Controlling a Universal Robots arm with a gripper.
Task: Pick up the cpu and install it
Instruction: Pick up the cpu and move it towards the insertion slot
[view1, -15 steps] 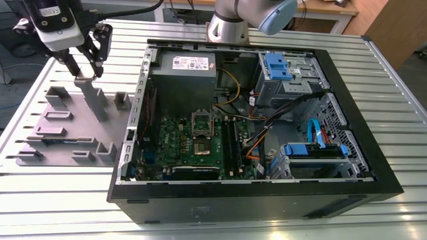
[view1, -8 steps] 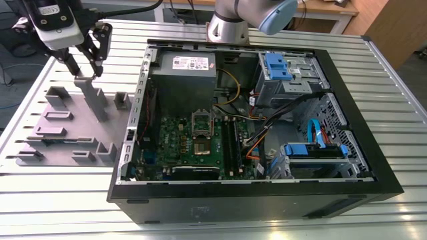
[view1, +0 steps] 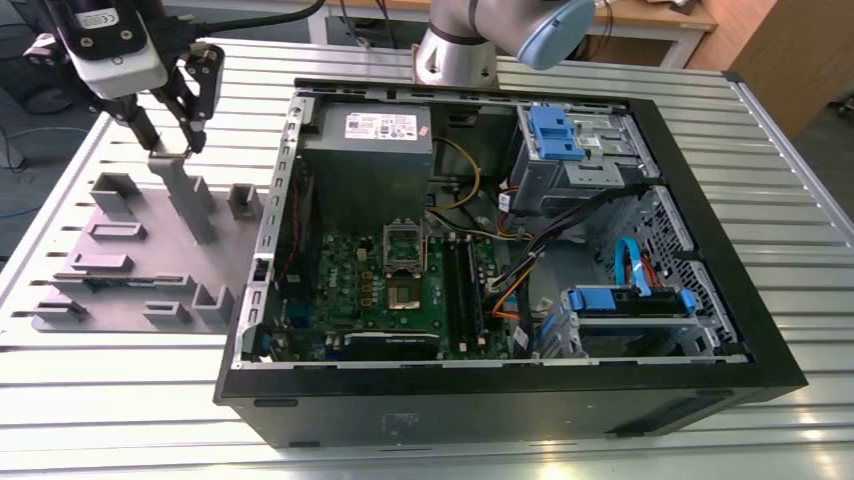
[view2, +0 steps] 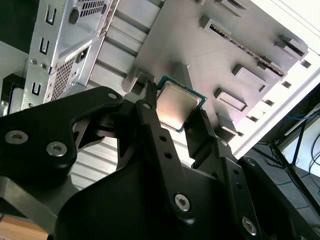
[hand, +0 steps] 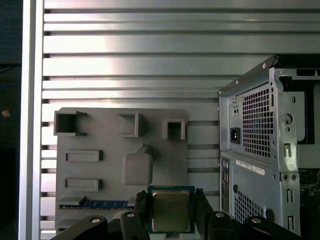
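The cpu (hand: 171, 211), a small square chip with a silvery metal top and a green rim, sits between my gripper's (hand: 171, 206) black fingers; the gripper is shut on it by two opposite edges. In the second wrist view the cpu (view2: 178, 104) hangs tilted above the grey fixture plate (view2: 200, 55), clear of its surface. In the exterior view the gripper (view1: 168, 138) hovers over the far end of the fixture plate (view1: 134, 260), on the exterior view's left of the open computer case (view1: 747, 330). The motherboard's socket (view1: 404, 291) lies open, its metal frame (view1: 404, 240) hinged up.
Raised grey blocks (view1: 187, 200) stand on the fixture plate under the gripper. A memory stick (hand: 107, 204) lies in a plate slot. Inside the case are the power-supply box (view1: 367, 150), drive cages (view1: 574, 150) and cables (view1: 534, 250). The slatted metal table (view1: 400, 440) surrounds everything.
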